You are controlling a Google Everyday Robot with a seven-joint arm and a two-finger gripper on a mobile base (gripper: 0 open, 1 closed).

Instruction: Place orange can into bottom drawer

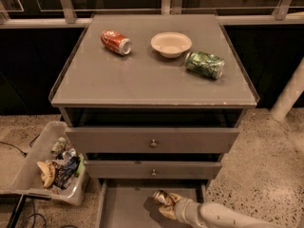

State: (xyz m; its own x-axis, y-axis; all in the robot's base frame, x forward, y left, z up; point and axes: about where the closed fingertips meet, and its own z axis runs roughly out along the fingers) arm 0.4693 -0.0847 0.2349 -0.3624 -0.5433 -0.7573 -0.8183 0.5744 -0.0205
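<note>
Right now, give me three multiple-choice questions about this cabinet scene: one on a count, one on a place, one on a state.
1. How many cans lie on the cabinet top? A one; B three; C two.
2. Where is the gripper? A on the cabinet top; B over the bottom drawer; C out of view.
3. The bottom drawer is: A pulled open; B shut; C taken out.

Answers:
1. C: only a red can and a green can lie there.
2. B: the gripper holds the orange can above the drawer's tray.
3. A: its tray sticks out below the upper drawers.
</note>
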